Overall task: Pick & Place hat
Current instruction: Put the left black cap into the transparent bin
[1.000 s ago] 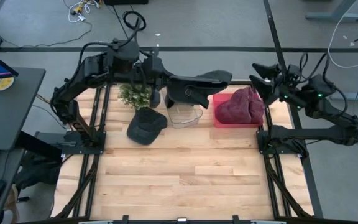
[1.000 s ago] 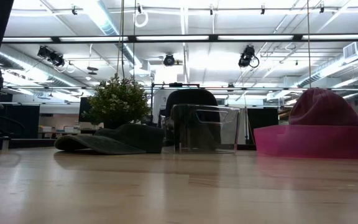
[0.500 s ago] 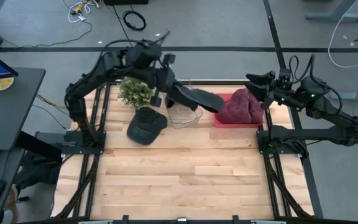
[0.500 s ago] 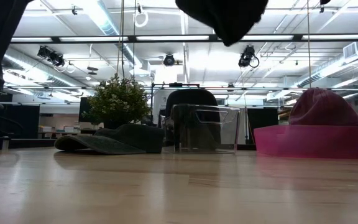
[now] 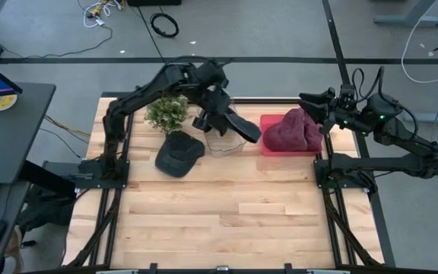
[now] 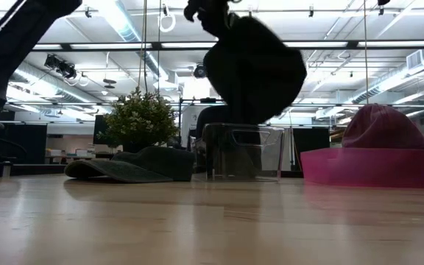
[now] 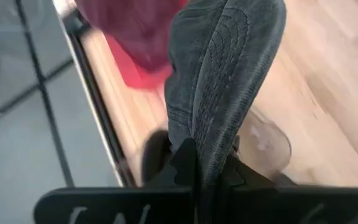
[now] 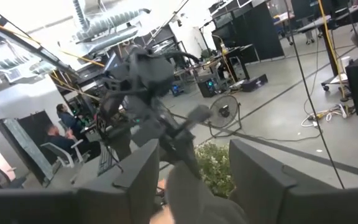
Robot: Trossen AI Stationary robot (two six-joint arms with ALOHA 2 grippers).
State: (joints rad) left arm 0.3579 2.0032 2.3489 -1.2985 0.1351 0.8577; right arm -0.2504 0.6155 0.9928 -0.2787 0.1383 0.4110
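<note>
My left gripper (image 5: pixel 213 116) is shut on a dark grey corduroy cap (image 5: pixel 238 126) and holds it over the clear plastic container (image 5: pixel 225 141). In the low view the cap (image 6: pixel 258 68) hangs just above the container (image 6: pixel 242 152). A second dark cap (image 5: pixel 179 154) lies flat on the table, on the near side of the small plant (image 5: pixel 165 114). Maroon hats (image 5: pixel 293 130) lie piled in the red tray (image 5: pixel 274 149). My right gripper (image 5: pixel 311 102) waits, open, above the tray's far right corner. My left gripper pinches the cap's stitched brim (image 7: pixel 211 144) between its two fingers (image 7: pixel 185 163). The fingers slant down from the table's far left. The cap is lifted clear and hangs below and beyond them, its lower end (image 6: pixel 250 118) just above the container's rim.
The plant stands left of the container, near the table's far edge. The red tray lies close against the container's right side. The wooden table (image 5: pixel 219 221) stretches bare toward its near edge. People sit in the room beyond, in the right wrist view.
My left gripper has moved down and to the right, toward the clear container, still shut on the cap. The cap, held roughly level high above the table a second ago, has tipped and now hangs low over the container.
</note>
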